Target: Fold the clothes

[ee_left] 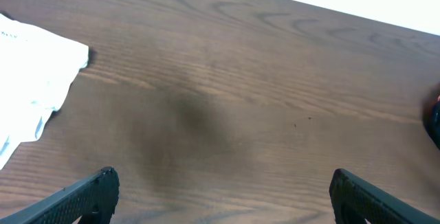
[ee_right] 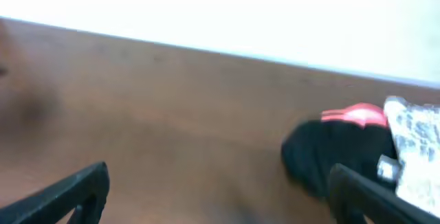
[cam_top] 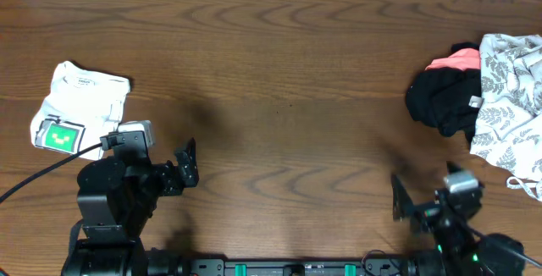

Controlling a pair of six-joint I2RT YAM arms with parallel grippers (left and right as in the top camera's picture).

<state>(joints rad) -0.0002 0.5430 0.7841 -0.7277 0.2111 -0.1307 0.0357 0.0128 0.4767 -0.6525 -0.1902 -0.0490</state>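
Overhead, the clothes (cam_top: 83, 105), a white T-shirt folded into a small bundle with its green square showing, lie at the left end of the desk (cam_top: 288, 64), near the left pincer (cam_top: 187, 164), whose jaws stand wide apart, gripping nothing. The right pincer (cam_top: 400, 200) gapes likewise; beyond it sit a black-and-coral garment (cam_top: 445, 96) and what looks like leaf-printed cloth (cam_top: 512, 98).
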